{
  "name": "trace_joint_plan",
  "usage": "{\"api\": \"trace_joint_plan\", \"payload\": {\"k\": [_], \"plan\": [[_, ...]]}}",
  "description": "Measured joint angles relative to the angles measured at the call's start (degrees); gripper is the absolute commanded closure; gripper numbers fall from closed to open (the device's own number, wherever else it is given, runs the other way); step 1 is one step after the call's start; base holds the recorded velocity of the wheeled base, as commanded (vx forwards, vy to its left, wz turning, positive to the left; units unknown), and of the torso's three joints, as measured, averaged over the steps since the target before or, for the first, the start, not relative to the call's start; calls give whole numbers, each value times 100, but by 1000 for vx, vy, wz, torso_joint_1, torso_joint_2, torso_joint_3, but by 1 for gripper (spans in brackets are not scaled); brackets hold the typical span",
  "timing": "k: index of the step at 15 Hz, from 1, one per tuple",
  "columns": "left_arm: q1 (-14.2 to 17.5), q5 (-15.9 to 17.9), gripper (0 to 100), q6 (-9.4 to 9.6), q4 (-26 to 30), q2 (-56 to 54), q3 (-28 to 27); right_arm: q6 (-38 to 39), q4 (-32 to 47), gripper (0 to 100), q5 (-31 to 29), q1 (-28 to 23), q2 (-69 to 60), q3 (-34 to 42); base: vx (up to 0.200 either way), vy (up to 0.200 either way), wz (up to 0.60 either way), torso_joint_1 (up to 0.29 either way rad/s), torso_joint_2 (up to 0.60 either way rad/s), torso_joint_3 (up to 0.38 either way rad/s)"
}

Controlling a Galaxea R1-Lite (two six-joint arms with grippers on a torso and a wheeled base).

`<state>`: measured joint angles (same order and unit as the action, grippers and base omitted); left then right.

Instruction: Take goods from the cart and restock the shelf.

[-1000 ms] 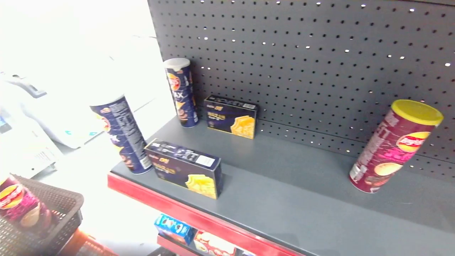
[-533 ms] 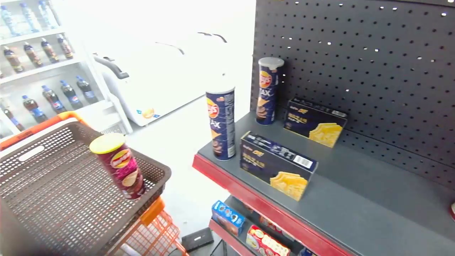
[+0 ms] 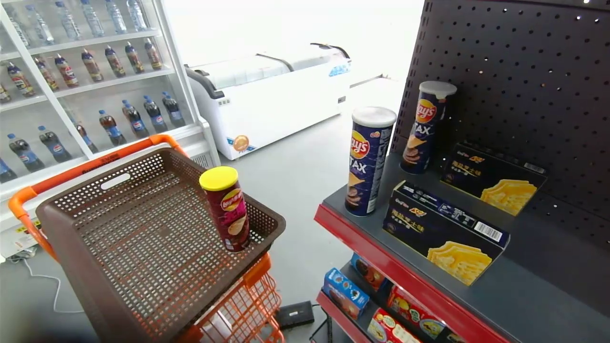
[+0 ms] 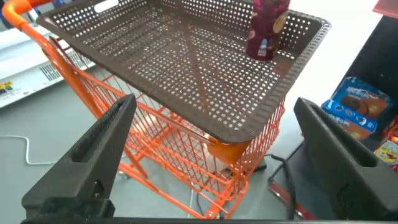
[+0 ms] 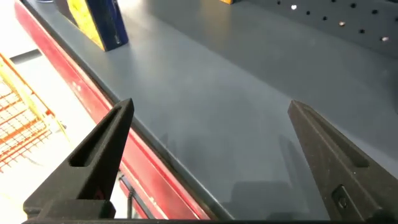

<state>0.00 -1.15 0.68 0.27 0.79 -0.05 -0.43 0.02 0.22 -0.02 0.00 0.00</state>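
Note:
A maroon chip can with a yellow lid [image 3: 226, 208] stands upright in the brown basket [image 3: 95, 219] on top of the orange cart [image 3: 238, 309]; the left wrist view has the same can [image 4: 266, 28] at the basket's far side. On the grey shelf [image 3: 538, 295] stand two dark blue chip cans [image 3: 369, 159] [image 3: 425, 126] and two dark blue cracker boxes [image 3: 445, 231] [image 3: 493, 177]. My left gripper [image 4: 217, 155] is open, facing the cart's front corner. My right gripper [image 5: 214, 158] is open above the shelf's bare front part, near its red edge [image 5: 81, 87].
A glass-door cooler with bottles [image 3: 86, 85] and a white chest freezer [image 3: 271, 100] stand behind the cart. Snack packs [image 3: 345, 293] fill the lower shelf. A black flat device [image 3: 295, 314] and cables lie on the floor between cart and shelf. A pegboard [image 3: 524, 71] backs the shelf.
The head camera has swung left: the shelf slid to the right of the picture, the cart and cooler came into view, and the maroon can on the shelf's right went out of frame.

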Motion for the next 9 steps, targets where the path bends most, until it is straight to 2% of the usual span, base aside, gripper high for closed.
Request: {"api": "trace_joint_plan", "payload": {"k": [1, 3, 4, 7, 9], "plan": [[0, 26, 0, 95, 17, 0, -13, 0, 0, 0, 0, 2, 0, 0, 0, 0, 0, 0, 0, 0], [-29, 462, 0, 536, 257, 83, -333, 0, 0, 0, 2, 2, 0, 0, 0, 0, 0, 0, 0, 0], [-55, 658, 0, 638, 367, 221, -477, 0, -2, 0, 0, 2, 0, 0, 0, 0, 0, 0, 0, 0], [-94, 872, 0, 706, 457, 1185, -984, 0, 0, 0, 2, 2, 0, 0, 0, 0, 0, 0, 0, 0], [-112, 919, 0, 706, 361, 2280, -1574, 0, 0, 0, 2, 2, 0, 0, 0, 0, 0, 0, 0, 0]]}}
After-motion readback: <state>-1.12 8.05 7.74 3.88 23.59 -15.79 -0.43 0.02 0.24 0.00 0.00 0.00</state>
